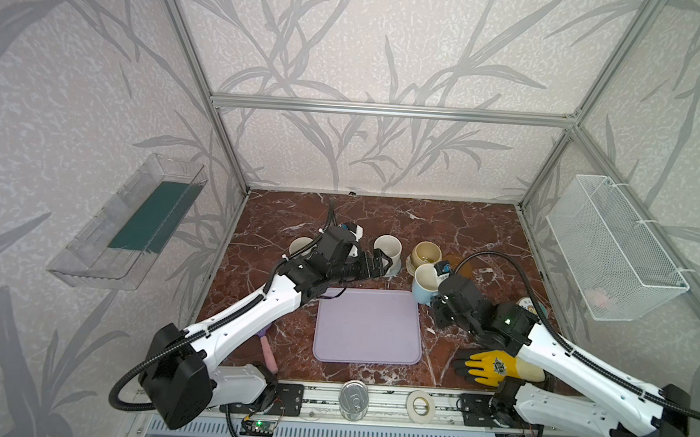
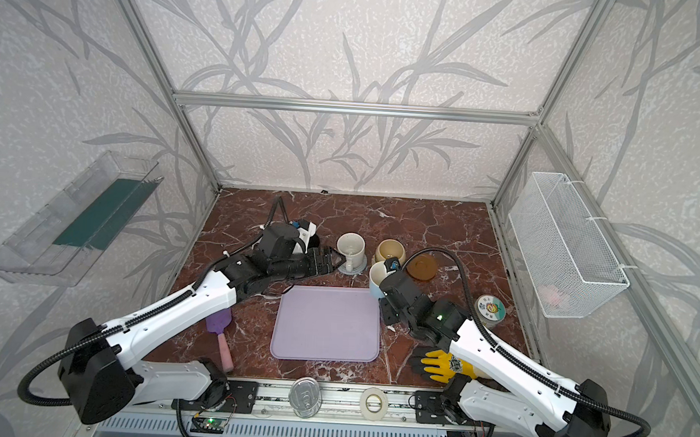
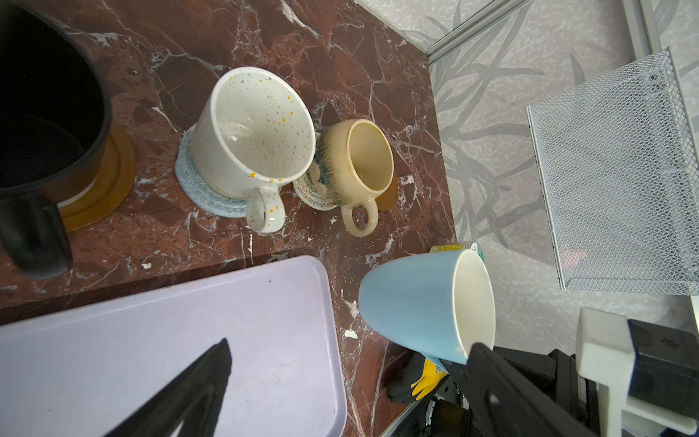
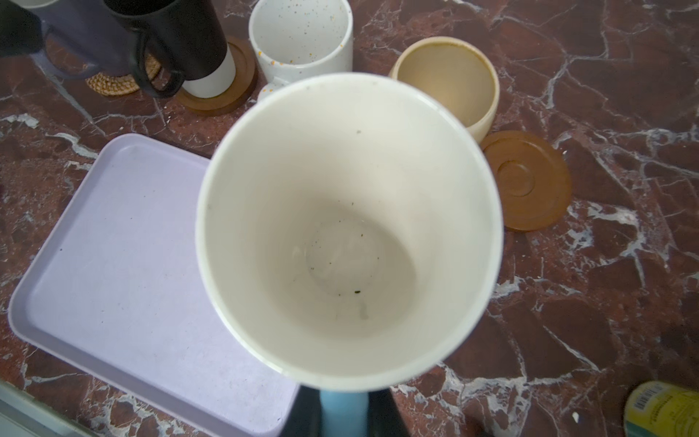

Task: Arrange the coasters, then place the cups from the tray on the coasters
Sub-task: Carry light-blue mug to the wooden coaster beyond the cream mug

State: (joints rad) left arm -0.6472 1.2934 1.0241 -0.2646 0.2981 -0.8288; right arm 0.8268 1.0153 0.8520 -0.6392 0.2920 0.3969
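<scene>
My right gripper [image 4: 343, 412] is shut on the handle of the light blue cup [image 4: 348, 227] [image 1: 424, 283], held tilted above the table beside the empty lavender tray [image 1: 369, 324]. A bare wooden coaster [image 4: 529, 181] lies just past it. The speckled cup [image 3: 257, 140] stands on the grey-blue coaster [image 3: 200, 189], the beige cup [image 3: 359, 162] on the cream coaster [image 3: 308, 193], the black cup [image 4: 181, 41] on a wooden coaster [image 4: 234, 90], the lavender cup [image 4: 83, 38] on the rattan coaster [image 4: 113, 85]. My left gripper [image 2: 331, 262] is open by the speckled cup's handle.
A round tin [image 2: 489, 309] sits right of my right arm, a yellow-black glove [image 1: 485, 365] under it. A purple brush [image 2: 218, 332] lies front left. A silver can [image 1: 353, 398] and tape roll [image 1: 420, 405] rest on the front rail. A wire basket [image 1: 613, 248] hangs on the right wall.
</scene>
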